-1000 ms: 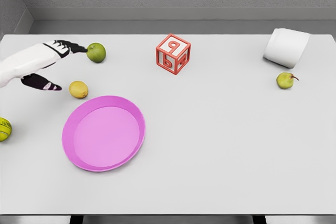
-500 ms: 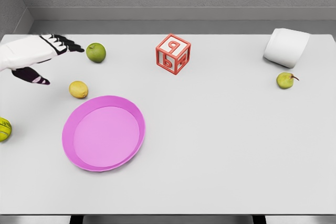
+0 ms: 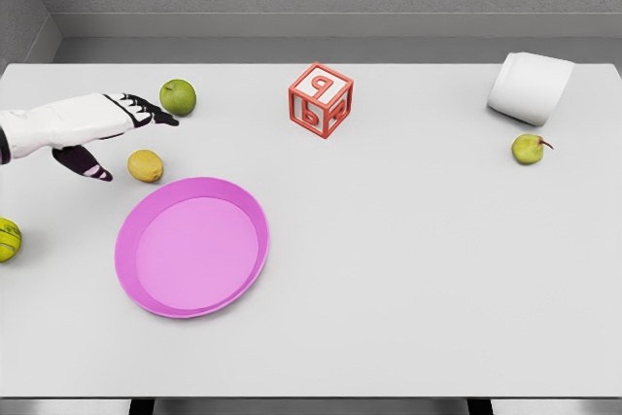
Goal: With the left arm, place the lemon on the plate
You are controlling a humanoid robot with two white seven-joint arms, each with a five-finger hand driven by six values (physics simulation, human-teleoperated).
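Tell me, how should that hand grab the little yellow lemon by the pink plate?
Probably around its rounded middle, coming from the left and above. The lemon lies alone on the table, just clear of the plate rim, and the open left hand already hovers beside it, thumb low and fingers high. Its short, oval shape suits a thumb-and-fingers wrap.

Left hand (image 3: 109, 128) spread beside lemon (image 3: 146, 165), pink plate (image 3: 191, 247) nearby
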